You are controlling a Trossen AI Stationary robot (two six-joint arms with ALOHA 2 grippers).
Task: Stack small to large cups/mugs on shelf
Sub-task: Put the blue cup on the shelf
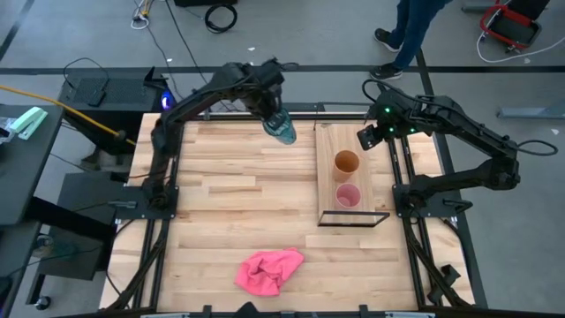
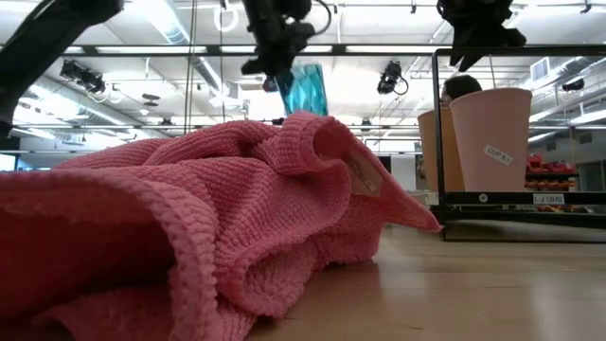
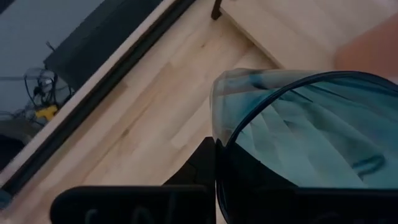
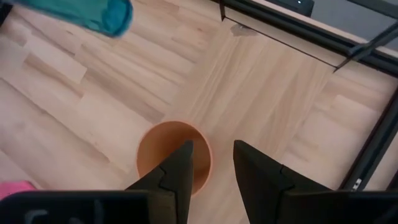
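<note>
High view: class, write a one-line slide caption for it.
Left end effector holds the teal cup beside the shelf, where orange cup and pink cup stand.

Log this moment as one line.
left gripper: holds teal cup aloft | right gripper: open over shelf | orange cup, pink cup: on shelf

The translucent teal cup (image 1: 282, 129) hangs tilted above the tabletop, just beyond the shelf's (image 1: 331, 177) far-left corner. On the shelf, the orange cup (image 1: 346, 163) stands upright; the pink cup (image 1: 348, 196) stands nearer its wire-framed end, apparently apart.
</note>
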